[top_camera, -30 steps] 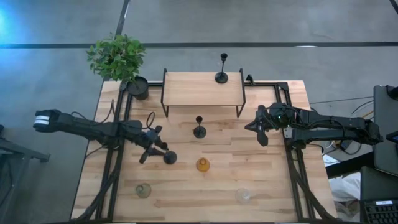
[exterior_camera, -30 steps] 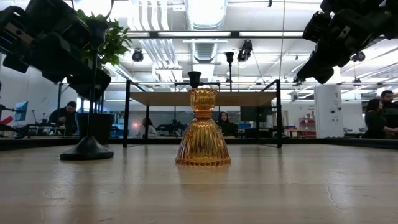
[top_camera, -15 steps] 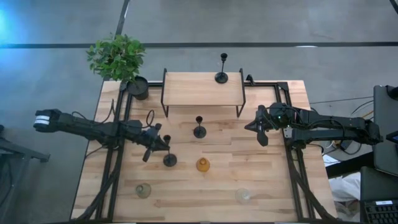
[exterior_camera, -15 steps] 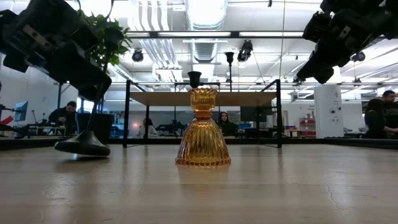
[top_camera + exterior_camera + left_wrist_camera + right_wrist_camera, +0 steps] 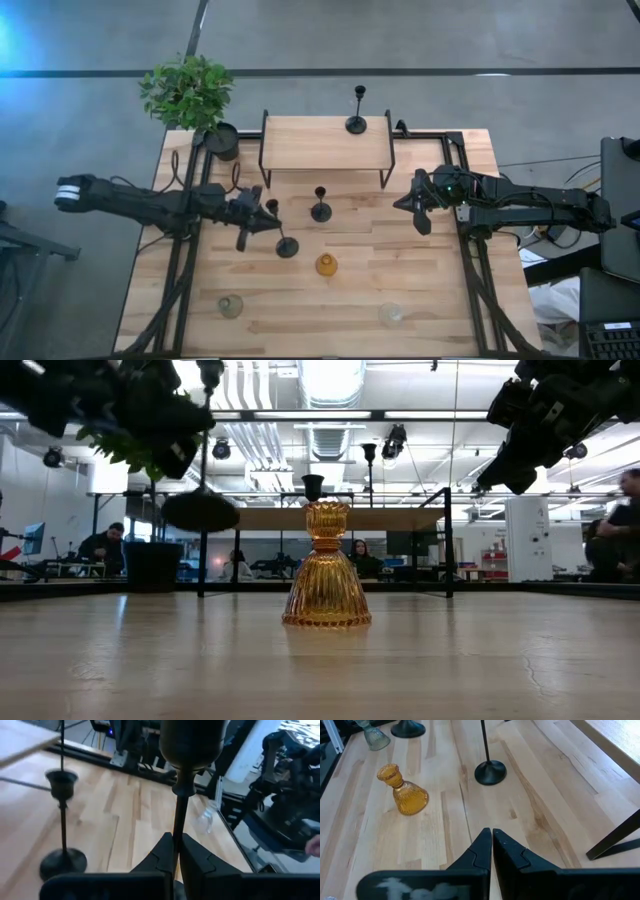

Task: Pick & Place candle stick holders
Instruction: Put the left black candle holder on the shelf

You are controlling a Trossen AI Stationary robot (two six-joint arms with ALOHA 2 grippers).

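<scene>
1. Left gripper [image 5: 262,219] has its fingers pinched on the stem of one candle stick holder [image 5: 283,240]. The low view shows its round base off the table, so this reads as the carry step after pickup.
2. Nearest obstacle: amber glass vase [image 5: 326,265], close to the lifted base on the front side. Greenish vase [image 5: 231,305] and clear vase [image 5: 391,315] sit nearer the front edge, well apart from the carry.
3. Second candle stick holder [image 5: 320,207] stands upright mid-table, near the held one, between it and the shelf. A swing that way could clip it.
4. Wooden shelf [image 5: 325,142] at the back holds the third candle stick holder [image 5: 356,113]. Likely drop target; the bare left half offers room. Next move probably calls for more height to clear the shelf's front rail.
5. Right gripper [image 5: 413,204] waits over the table's right side, fingers pressed together, empty.
6. Plant pot [image 5: 221,138] sits at the back-left corner, just beside the shelf's left end.
</scene>
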